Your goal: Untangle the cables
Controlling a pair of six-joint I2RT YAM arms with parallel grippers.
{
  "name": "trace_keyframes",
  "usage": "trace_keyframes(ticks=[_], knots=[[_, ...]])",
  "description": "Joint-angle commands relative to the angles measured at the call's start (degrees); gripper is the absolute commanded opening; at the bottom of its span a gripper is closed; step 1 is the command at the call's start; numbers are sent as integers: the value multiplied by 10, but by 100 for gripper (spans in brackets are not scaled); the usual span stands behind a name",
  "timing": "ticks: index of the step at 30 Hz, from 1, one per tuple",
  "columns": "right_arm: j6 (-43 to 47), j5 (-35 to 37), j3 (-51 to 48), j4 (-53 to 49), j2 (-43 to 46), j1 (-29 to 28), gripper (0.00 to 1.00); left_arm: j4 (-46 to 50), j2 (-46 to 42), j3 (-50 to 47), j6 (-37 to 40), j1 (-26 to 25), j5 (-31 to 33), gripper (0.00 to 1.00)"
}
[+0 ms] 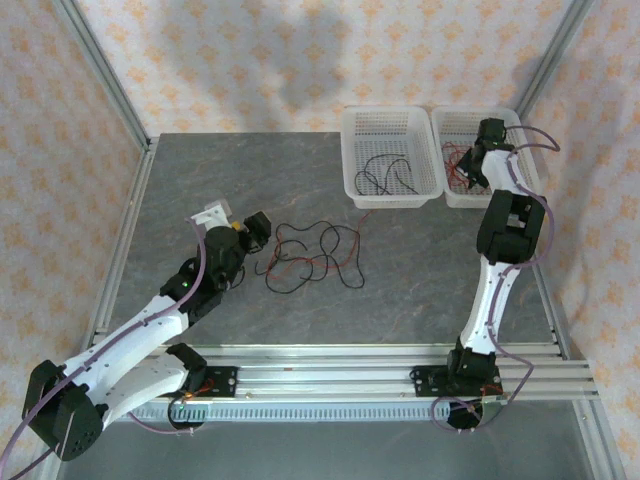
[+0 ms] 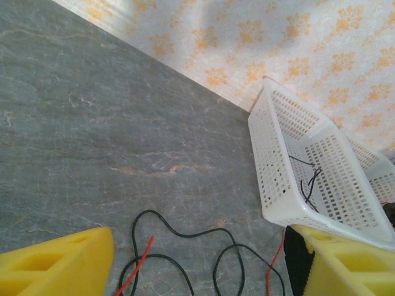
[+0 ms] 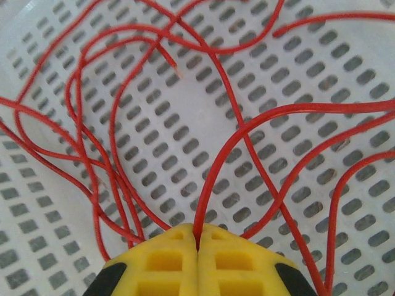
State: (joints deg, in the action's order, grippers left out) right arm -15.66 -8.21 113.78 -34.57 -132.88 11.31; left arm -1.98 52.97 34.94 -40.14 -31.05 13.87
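A loose tangle of black and red cables (image 1: 312, 256) lies on the grey table. My left gripper (image 1: 252, 236) hovers at the tangle's left edge. In the left wrist view its jaws (image 2: 197, 271) stand open, yellow fingers (image 2: 62, 262) wide apart, with a black cable loop (image 2: 185, 237) and a red cable end (image 2: 137, 265) on the table between them. My right gripper (image 1: 466, 172) reaches down into the right-hand white basket (image 1: 455, 201). In the right wrist view its jaws (image 3: 197, 239) are shut on a red cable (image 3: 213, 179) among several other red ones on the perforated floor (image 3: 185, 117).
Two white perforated baskets stand side by side at the back right. The left basket (image 1: 392, 201) holds black wires (image 1: 385, 172), and its corner (image 2: 290, 185) is well off to the right of my left gripper. Metal frame rails run along the table's edges (image 1: 125, 250).
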Motion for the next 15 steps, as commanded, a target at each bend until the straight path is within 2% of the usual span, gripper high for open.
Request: trace_keyframes(ticks=[1,4,10,15], knots=[[0,3,24,-39,-9,0,1,44,18,33,-23,-7,-14,74],[13,29,24,-55,-8,0,8,78,41,58,-40,-9,-20,74],[39,70,16,-74,21,0,32,169,92,109,-67,-11,-18,74],[54,80,26,-91,47,0,47,214,117,131,-77,-12,-14,74]])
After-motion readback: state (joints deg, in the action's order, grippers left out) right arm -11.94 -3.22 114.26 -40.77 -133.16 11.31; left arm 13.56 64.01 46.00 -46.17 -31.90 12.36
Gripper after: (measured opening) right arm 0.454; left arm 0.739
